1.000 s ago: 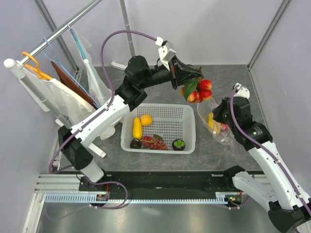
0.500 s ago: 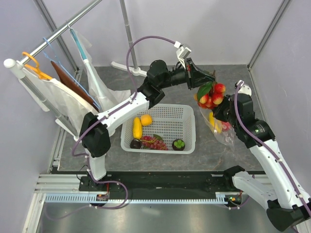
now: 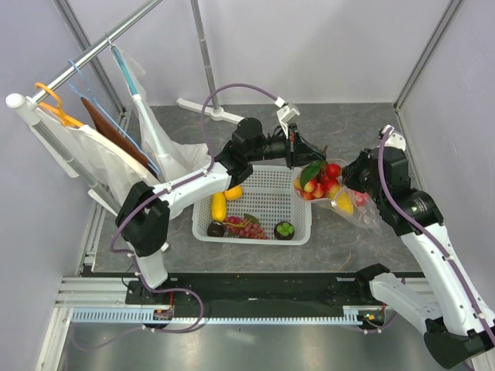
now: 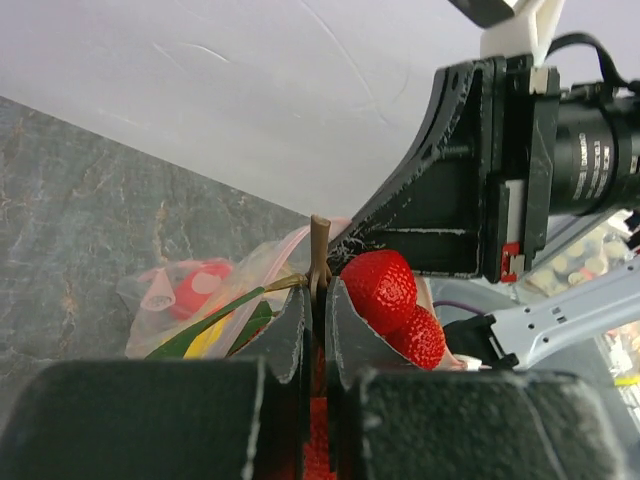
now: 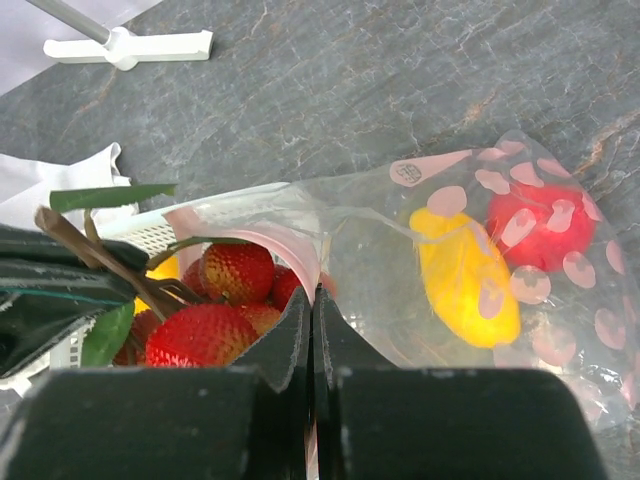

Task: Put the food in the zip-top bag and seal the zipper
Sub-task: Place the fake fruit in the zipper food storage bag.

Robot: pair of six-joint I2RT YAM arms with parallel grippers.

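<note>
Now red fruit cluster [image 3: 319, 184] meets zip-top bag [image 3: 360, 211] mouth.
Left gripper [image 4: 318, 295] clenches its thin, probably brittle stem; right gripper [image 5: 312, 303] pinches the floppy, slippery rim.

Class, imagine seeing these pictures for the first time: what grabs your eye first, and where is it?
The bright cluster of red-yellow small fruits, pinched by its stem in the left fingers, hangs at the mouth of the zip-top bag, by the right end of the white mesh basket. The right fingers pinch the bag's edge, with a yellow mango and a red pomegranate already inside.
</note>
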